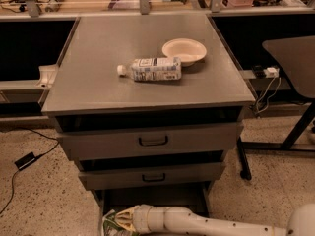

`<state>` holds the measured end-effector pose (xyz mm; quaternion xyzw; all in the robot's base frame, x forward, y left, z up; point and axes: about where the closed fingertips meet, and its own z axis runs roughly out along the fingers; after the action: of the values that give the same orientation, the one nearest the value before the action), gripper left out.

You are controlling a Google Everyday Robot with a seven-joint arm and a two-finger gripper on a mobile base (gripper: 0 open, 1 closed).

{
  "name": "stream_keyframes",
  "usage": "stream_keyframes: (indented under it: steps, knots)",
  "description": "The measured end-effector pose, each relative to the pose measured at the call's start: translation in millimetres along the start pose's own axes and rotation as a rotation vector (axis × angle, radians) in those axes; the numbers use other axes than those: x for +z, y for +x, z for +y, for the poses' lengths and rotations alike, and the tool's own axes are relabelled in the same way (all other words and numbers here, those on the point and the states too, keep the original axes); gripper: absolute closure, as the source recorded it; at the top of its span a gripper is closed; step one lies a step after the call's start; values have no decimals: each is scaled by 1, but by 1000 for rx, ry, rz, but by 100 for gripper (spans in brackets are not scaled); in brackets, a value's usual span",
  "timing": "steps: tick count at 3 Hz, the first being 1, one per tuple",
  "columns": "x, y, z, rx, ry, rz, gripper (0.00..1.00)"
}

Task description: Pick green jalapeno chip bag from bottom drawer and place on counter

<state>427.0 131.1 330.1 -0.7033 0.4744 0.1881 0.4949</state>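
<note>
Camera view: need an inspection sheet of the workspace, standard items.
Surface: counter grey and flat; the bag is not on it.
Job's things: green jalapeno chip bag low in the open bottom drawer, left side.
Clutter: clear bottle on its side, cap to the left; white bowl upright, close behind-right of it.
End effector: end effector at the bag, down in the drawer; grasp cannot be confirmed.
Cables: black cable with adapter on the floor, left; white plug and cords right of the cabinet.
Surroundings: cluttered bench behind; table at right.
</note>
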Motion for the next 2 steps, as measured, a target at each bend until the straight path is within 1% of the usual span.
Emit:
stream_keyframes:
  steps: [1, 2]
  knots:
    - [-44, -40, -21, -68, 63, 18, 100]
    - [-95, -84, -70, -142, 138, 27, 100]
